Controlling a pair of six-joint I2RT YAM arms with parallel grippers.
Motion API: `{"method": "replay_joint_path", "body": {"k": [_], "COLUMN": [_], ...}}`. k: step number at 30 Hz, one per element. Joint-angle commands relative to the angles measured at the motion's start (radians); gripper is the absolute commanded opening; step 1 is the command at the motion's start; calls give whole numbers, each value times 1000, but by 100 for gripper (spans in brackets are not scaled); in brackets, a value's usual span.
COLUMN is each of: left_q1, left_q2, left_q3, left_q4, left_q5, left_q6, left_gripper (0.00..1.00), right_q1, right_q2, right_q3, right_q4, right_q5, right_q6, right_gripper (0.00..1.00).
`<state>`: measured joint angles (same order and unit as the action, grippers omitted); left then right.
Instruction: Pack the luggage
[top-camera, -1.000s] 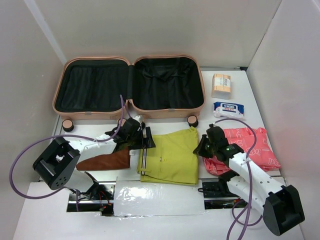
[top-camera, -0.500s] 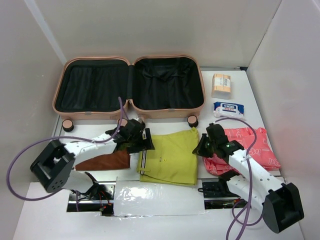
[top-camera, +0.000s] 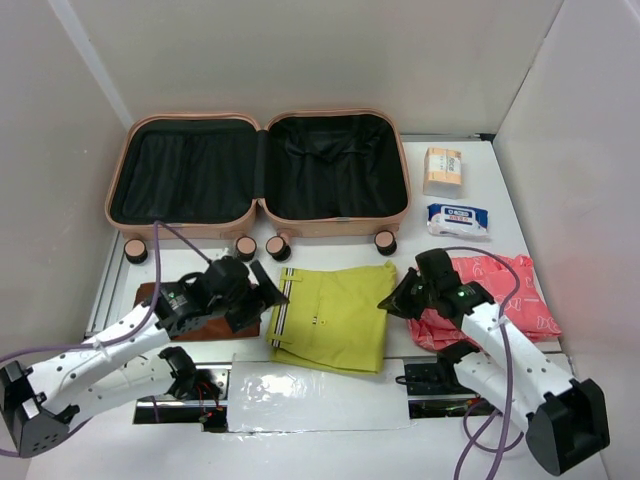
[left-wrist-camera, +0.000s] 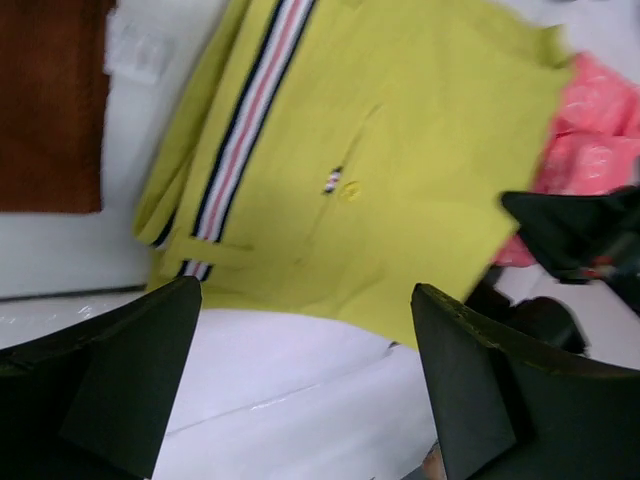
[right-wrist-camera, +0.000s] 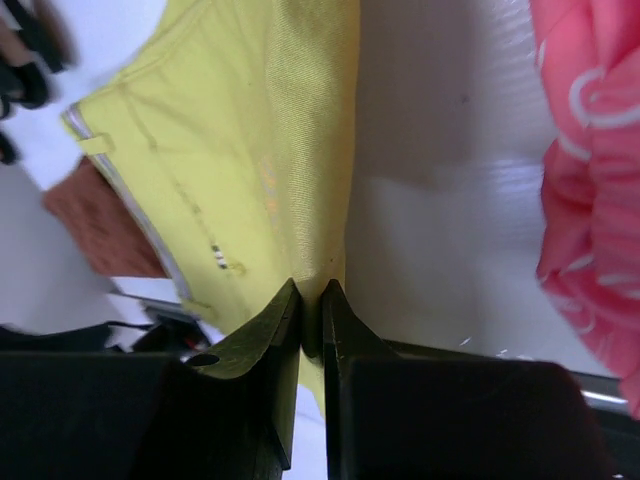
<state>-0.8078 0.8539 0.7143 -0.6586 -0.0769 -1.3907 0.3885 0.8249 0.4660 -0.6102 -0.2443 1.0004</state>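
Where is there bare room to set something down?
Both luggage halves lie open and empty. Narrow bare table shows between its wheels and the yellow garment. The near row is crowded: brown cloth, yellow garment, pink garment.

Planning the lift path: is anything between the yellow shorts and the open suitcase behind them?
Nothing loose. The right gripper pinches the yellow shorts at their right edge. Between them and the suitcase stand only its own wheels and raised near rim, which the shorts must clear. Both halves look empty.
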Motion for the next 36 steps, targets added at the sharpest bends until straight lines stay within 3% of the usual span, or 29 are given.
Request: {"method": "replay_joint_path", "body": {"k": [1,6,7,10,21,25,29,32,36], "left_q1": [-62,-266,-354,-482,-573,-561,-475,-329,-162], "left_q2": [13,149,202,276,332,343,290,281,319], "left_q3": [-50,-4,5,33,-44,-43,17,54,86], "left_q4": [17,37,48,69,326,300,225,197,275], "left_q5": [40,-53,-70,-119,-322,-363,-362,-296,-184], "left_q6": [-94,-203,-279,-419,-544,-544,-324,-161,222], "left_gripper": [100,98,98,98,99,99,99,99,98], "right_q1": [4,-5,-5,-5,-5,-5,-5,-5,-5], "right_q2": [-87,-121,-110,-95,-178,-152,-47,-9,29], "right_q3": [22,36,46,46,-3,-23,11,54,95], "right_q4": [-29,-37,-37,-23,-5,18,-43,-69,-83], "right_q5": [-36,53,53,28,-49,-95,-55,14,69], "right_q6": [182,209,208,190,149,63,-101,-172,-288], "right_gripper": [0,0,0,0,0,0,0,0,0]}}
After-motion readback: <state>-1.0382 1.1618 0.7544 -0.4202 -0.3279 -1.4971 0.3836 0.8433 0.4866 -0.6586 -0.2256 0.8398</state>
